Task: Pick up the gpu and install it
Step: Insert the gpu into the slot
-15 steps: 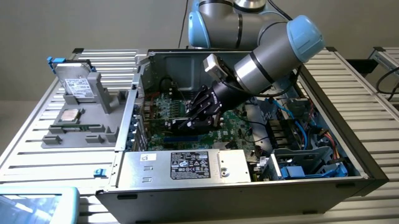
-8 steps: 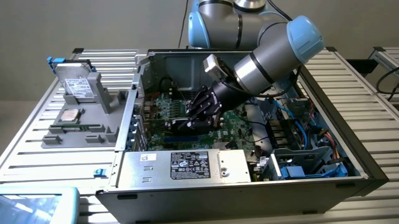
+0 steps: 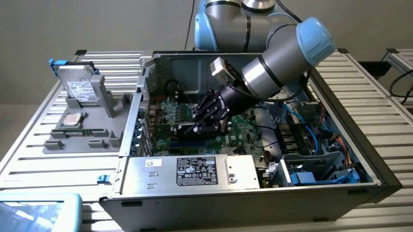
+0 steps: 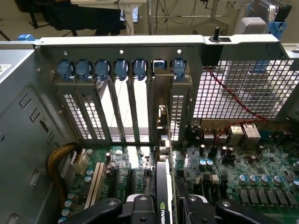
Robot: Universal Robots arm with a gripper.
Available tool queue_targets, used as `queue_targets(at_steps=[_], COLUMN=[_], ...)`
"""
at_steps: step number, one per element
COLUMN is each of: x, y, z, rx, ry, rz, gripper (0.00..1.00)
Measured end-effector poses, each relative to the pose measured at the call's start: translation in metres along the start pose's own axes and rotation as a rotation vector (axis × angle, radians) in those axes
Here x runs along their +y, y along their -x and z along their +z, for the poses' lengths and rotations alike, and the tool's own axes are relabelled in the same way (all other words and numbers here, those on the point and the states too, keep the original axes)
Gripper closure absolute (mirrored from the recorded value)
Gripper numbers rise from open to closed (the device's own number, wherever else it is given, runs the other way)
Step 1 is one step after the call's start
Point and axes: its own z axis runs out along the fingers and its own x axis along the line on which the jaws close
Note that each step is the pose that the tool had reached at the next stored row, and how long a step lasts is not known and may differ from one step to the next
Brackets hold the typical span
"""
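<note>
Now, deep inside the open grey metal computer case (image 3: 226, 212), we see the arm's black gripper (image 4: 166, 209) clamped on the gpu (image 4: 163, 186), a thin green circuit-board card with a black cooler, held upright on its edge between the pads (image 4: 141, 201). The card's silver metal bracket (image 4: 162, 135) stands against the perforated rear slot panel, below a row of blue plastic clips (image 4: 120, 69). Underneath lies the green motherboard (image 4: 243, 172). A silver power supply box (image 3: 193, 171) sits near the gripper, on the camera's side.
</note>
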Motion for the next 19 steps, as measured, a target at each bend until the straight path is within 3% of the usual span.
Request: queue_targets(at_steps=[9,14,19], x=[0.0000,0.0000,-0.0004], y=[-0.0003,-0.0003,-0.0003], z=[0.0000,0.0001,0.0007], rx=[0.0003,0.0049,0.0041], ry=[0.0002,0.0003,0.0005], rz=[0.002,0.009,0.011], gripper=[0.72,0.72,0.72])
